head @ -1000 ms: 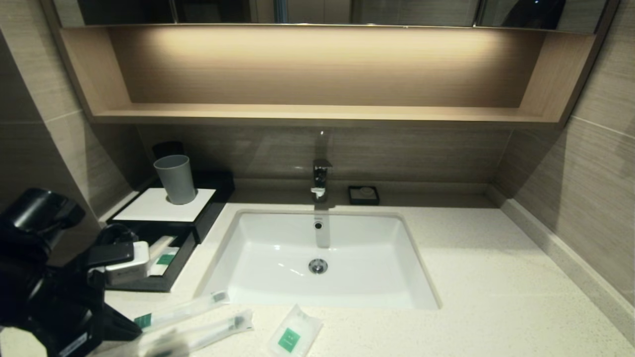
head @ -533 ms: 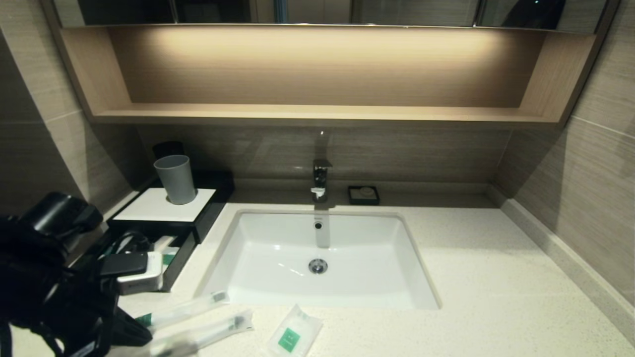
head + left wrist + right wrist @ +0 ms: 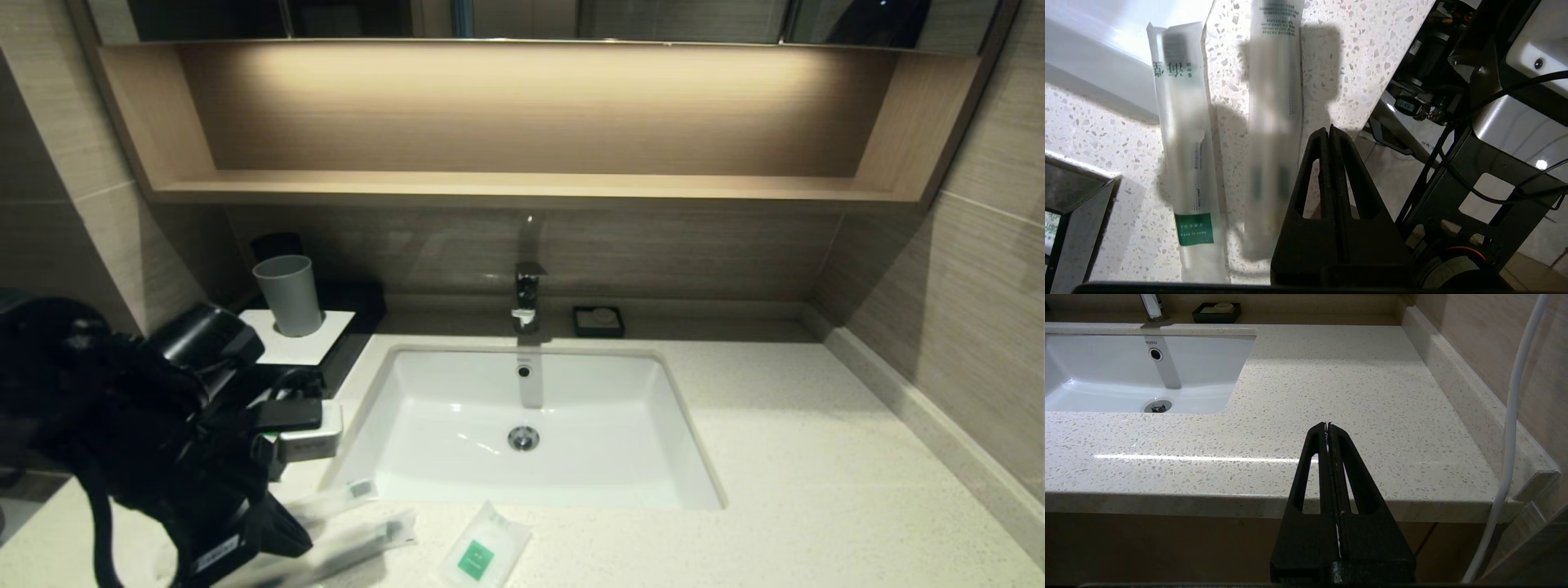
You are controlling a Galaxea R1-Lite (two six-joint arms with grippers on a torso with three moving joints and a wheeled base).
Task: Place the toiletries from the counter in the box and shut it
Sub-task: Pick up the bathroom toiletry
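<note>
Speckled cream tabletop (image 3: 775, 457): two toothbrush packets (image 3: 1186, 134) and a sachet (image 3: 483, 549) lie before the sink; left gripper (image 3: 1329, 132), fingers pressed together, hovers over them beside the box (image 3: 347, 327); right gripper (image 3: 1328, 428) parked, fingers together.

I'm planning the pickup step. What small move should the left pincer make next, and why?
Probably open the left pincer. Its fingers are pressed shut and empty above the counter's front edge, right beside the nearer toothbrush packet. Both packets and the sachet lie outside the box.
</note>
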